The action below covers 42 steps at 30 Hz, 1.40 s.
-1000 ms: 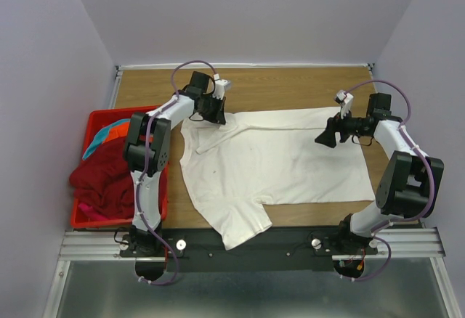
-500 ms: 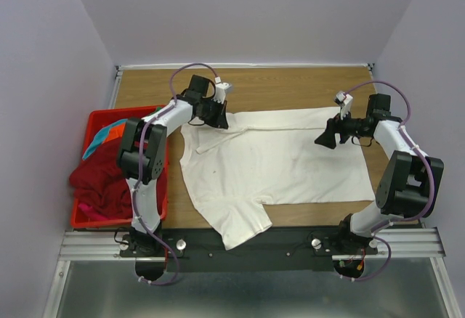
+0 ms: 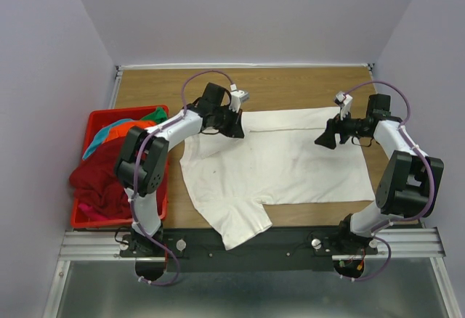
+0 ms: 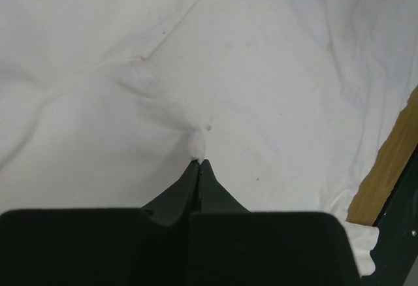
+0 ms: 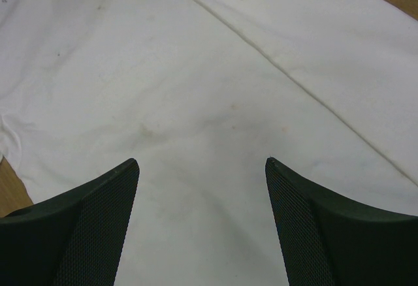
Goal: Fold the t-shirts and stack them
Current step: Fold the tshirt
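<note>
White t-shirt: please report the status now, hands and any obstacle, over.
Left hand shut, pinching white t-shirt fabric. Right hand open above it, holding nothing. Shirt mostly flat on table. Red basket apart, at left.

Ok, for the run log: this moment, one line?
left gripper: shut on white t-shirt | right gripper: open over it | red basket: holds coloured shirts

One white t-shirt (image 3: 283,162), one basket (image 3: 109,221), coloured t-shirts (image 3: 105,176) uncountable.
</note>
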Available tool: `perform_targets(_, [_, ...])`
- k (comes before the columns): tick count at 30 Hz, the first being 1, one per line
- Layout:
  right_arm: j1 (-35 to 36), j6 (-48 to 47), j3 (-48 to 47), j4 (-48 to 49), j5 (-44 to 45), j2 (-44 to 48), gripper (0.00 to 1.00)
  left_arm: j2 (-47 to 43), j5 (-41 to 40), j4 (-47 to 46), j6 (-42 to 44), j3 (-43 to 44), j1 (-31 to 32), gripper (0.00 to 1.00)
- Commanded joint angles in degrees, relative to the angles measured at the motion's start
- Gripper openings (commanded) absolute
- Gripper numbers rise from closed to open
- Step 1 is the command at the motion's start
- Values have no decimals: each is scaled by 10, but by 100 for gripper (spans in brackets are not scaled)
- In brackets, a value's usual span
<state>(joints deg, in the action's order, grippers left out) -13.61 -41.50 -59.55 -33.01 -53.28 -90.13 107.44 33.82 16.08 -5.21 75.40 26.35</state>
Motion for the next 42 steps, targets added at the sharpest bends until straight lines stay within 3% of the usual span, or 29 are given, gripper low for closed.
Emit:
perform_targets(1, [-3,-9,4,-12,-9,-7,85,-19,-25,-15,-40,-2,24,0])
perform_targets(12, [-4,-13,5,-14,-8,-8,85,1,-113,11,-73,28,71,0])
perform_targets(23, [-5,-15,5,-17,-8,-10,85,37,-126,31,-95,70,102,1])
perform_targets(28, [-5,-16,4,-20,-8,-9,85,23,-140,45,-76,67,107,36])
perform_targets(31, [-5,-17,4,-20,-8,-8,85,-23,-208,62,-64,48,111,53])
perform_targets(36, [-5,-17,3,-21,-12,-11,85,-91,-325,111,-60,1,111,58])
perform_targets(42, [-5,-20,3,-22,-10,-13,85,-88,-411,147,-92,-84,112,58])
